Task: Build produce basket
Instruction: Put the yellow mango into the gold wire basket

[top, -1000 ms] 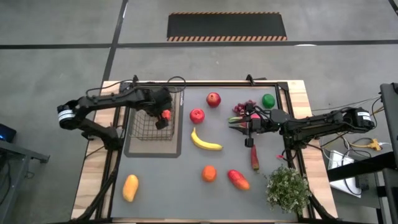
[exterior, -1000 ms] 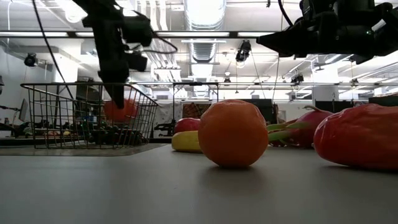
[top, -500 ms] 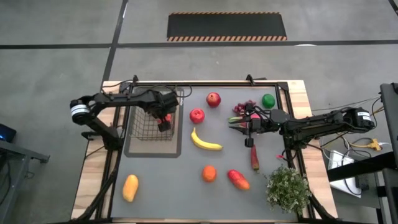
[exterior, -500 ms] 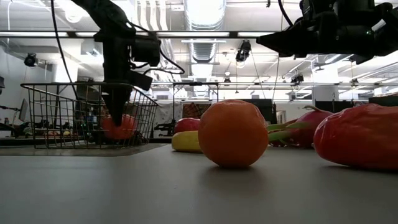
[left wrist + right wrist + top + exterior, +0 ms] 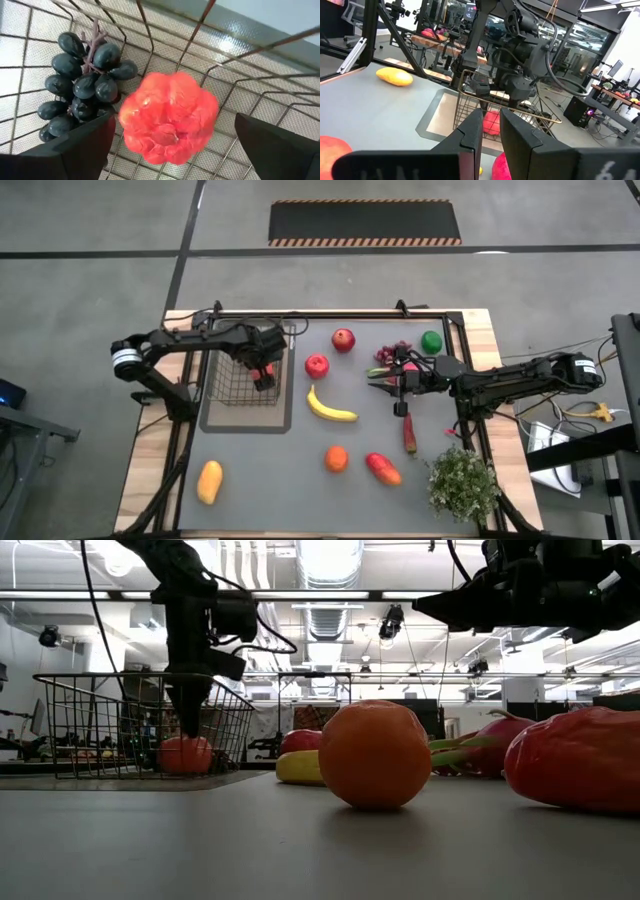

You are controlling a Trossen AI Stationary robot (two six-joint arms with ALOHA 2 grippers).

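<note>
The dark wire basket (image 5: pixel 222 372) stands on a flat grey tray at the table's left. My left gripper (image 5: pixel 263 374) (image 5: pixel 190 722) hangs open inside it, pointing down. A red ridged fruit (image 5: pixel 185 755) (image 5: pixel 167 122) rests on the basket floor just below the fingers (image 5: pixel 75 150), beside dark grapes (image 5: pixel 82 85). My right gripper (image 5: pixel 374 378) (image 5: pixel 491 114) waits above the table's right half near the pink dragon fruit (image 5: pixel 406 364), its fingers all but shut with only a narrow slit between them, holding nothing.
On the grey mat lie two red apples (image 5: pixel 343 338) (image 5: pixel 317 365), a banana (image 5: pixel 330 408), an orange (image 5: pixel 336 459), a red mango (image 5: pixel 383 469), a yellow mango (image 5: pixel 209 481), a lime (image 5: pixel 431 341), grapes (image 5: pixel 393 352) and a chilli (image 5: pixel 409 435). A potted plant (image 5: pixel 462 485) stands at the near right corner.
My left gripper came down into the basket with the red fruit and let it go. The fruit, held near rim height a second ago, now lies on the basket floor clear of the fingers. The right arm kept still.
</note>
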